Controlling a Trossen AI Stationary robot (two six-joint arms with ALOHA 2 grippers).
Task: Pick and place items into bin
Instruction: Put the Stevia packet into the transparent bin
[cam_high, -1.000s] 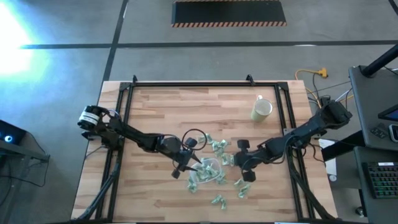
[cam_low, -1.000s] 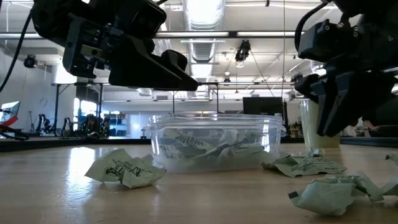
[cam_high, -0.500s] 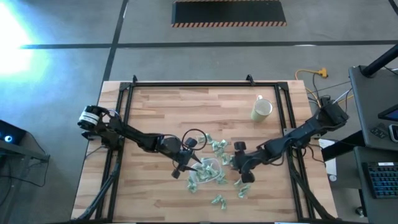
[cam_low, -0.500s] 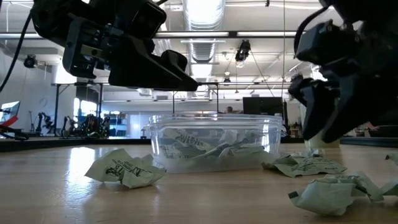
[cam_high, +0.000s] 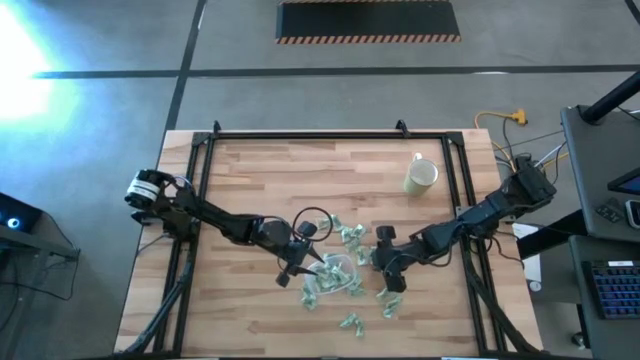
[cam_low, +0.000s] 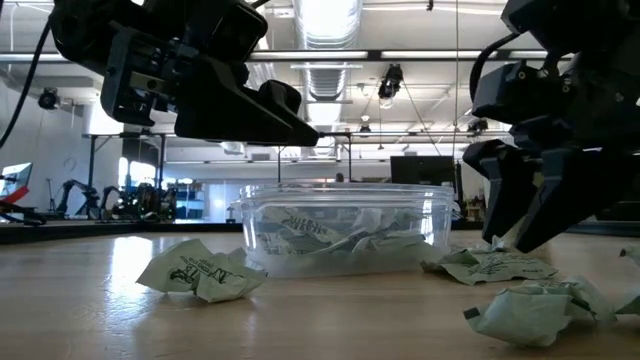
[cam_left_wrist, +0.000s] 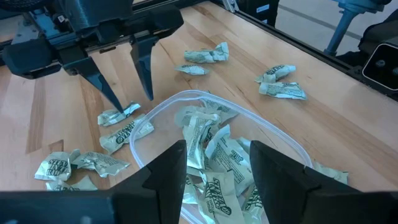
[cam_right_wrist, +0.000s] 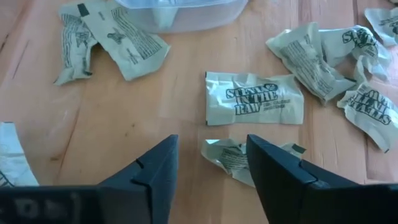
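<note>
The bin (cam_high: 336, 266), a shallow clear tub (cam_low: 300, 205), stands mid-table with several pale-green wrapped items (cam_left_wrist: 217, 155) inside. More items lie loose on the wood around it (cam_high: 352, 236), (cam_high: 350, 322). My left gripper (cam_left_wrist: 214, 171) hangs open just above the bin's left side (cam_high: 305, 266), holding nothing. My right gripper (cam_right_wrist: 211, 171) is open to the right of the bin (cam_high: 382, 268), fingers pointing down low over the table (cam_low: 510, 243). A small crumpled item (cam_right_wrist: 231, 158) lies between its fingertips, and a flat one (cam_right_wrist: 255, 99) lies just beyond.
A cream mug (cam_high: 421, 176) stands at the far right of the table. A black frame (cam_high: 330, 135) runs around the tabletop. Bare wood lies across the far half and the near left corner (cam_high: 200, 310).
My right gripper has opened partway and come down a little toward the table, shifting slightly toward the bin. Its fingertips now stand either side of a small crumpled item.
</note>
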